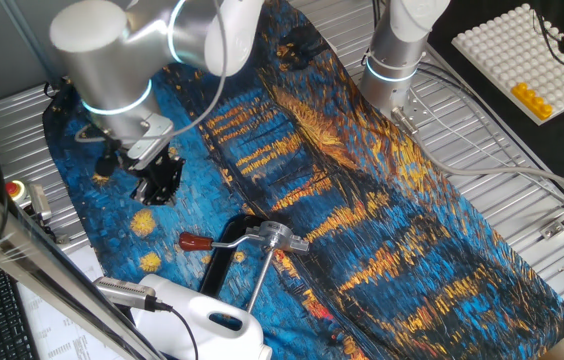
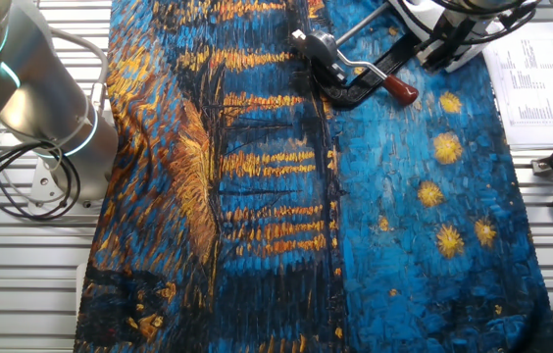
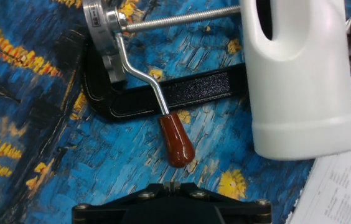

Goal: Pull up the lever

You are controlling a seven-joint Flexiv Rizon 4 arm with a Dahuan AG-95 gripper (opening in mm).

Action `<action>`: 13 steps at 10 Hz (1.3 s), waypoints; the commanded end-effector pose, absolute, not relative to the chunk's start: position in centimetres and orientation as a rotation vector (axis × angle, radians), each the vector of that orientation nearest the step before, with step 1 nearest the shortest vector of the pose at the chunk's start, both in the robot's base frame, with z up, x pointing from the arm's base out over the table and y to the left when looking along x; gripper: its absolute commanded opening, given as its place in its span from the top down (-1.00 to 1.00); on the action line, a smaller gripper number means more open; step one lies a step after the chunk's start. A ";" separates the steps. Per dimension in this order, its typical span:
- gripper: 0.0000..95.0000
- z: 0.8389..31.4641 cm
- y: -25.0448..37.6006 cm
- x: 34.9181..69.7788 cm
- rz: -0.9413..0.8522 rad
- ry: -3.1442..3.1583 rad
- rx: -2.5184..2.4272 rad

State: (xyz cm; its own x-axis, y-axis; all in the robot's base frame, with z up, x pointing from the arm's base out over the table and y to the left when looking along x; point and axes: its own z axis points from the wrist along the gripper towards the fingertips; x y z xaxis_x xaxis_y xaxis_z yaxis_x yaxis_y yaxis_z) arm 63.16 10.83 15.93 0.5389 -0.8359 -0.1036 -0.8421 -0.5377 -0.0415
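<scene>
**Gripper hangs above the cloth, apart from the red-knobbed lever**

The black two-finger gripper (image 1: pixel 158 180) on the silver robot arm (image 1: pixel 132 45) hangs over the blue and orange painted cloth (image 1: pixel 382 200) that covers the table. It holds nothing. Its jaws are closed; the hand view shows the black base of the gripper (image 3: pixel 172 208) at the bottom edge.

The short thin silver lever with the small dark-red knob (image 1: pixel 224 242) lies low, close over the cloth, near the front of the table and just past the gripper. Its knob end (image 3: pixel 176 140) points toward the gripper, near it but apart. The other end bends into the round silver pivot hub (image 3: pixel 104 25). A flat black bar (image 3: pixel 182 93) lies on the cloth under the lever. A long threaded silver rod (image 3: pixel 182 18) runs from the hub behind a white plastic jug with a handle (image 3: pixel 300 74), which rests beside the lever. In the other fixed view the lever (image 2: pixel 379 78) sits near the picture's top edge.
</scene>
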 end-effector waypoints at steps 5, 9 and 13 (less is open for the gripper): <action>1.00 15.9 10.8 63.1 0.131 1.455 -2.713; 0.60 15.2 11.3 62.4 0.136 1.174 -2.810; 0.20 12.8 12.1 61.6 0.128 1.072 -2.817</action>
State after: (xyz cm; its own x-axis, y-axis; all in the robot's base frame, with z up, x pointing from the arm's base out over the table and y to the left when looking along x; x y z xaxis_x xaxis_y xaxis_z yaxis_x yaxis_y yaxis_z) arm 61.77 11.77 13.42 0.7202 -0.6855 -0.1063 -0.6928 -0.7186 -0.0602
